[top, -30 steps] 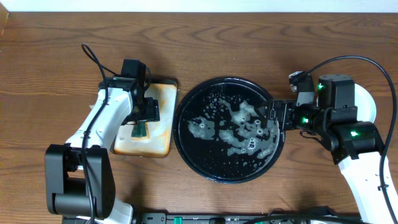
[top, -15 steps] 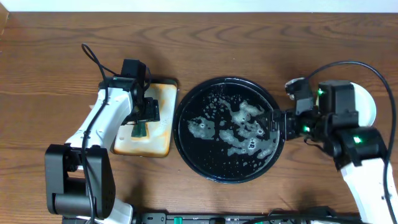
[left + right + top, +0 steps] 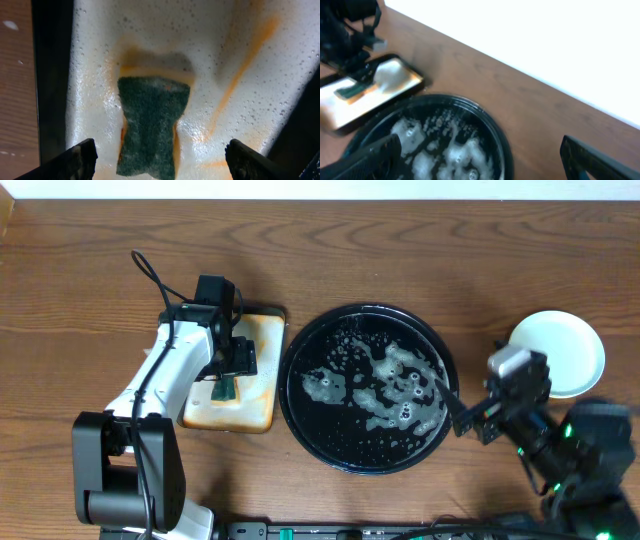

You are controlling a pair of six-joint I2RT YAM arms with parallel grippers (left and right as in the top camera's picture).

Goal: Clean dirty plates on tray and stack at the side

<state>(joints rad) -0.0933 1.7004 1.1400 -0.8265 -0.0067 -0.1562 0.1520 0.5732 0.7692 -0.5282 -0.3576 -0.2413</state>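
The black tray (image 3: 300,360) lies mid-table, holding white foam and no plate; it also shows in the right wrist view (image 3: 502,142). A pale plate (image 3: 560,350) sits on the table to its right; I cannot tell whether others lie under it. My right gripper (image 3: 452,408) is open and empty at the tray's right rim, and its fingers (image 3: 480,160) spread wide over the foamy tray. My left gripper (image 3: 232,375) is open and empty; its fingers (image 3: 160,162) straddle a green sponge (image 3: 150,125) without touching it.
The sponge (image 3: 225,388) lies on a pale orange-stained rectangular tray (image 3: 262,340), wet and foamy, left of the black tray; this tray also shows in the right wrist view (image 3: 395,75). Bare wood table lies behind. The right arm's body fills the front right corner.
My right arm has drawn back toward the front right, off the plate's side, leaving the plate mostly uncovered. The left arm and sponge have not moved.
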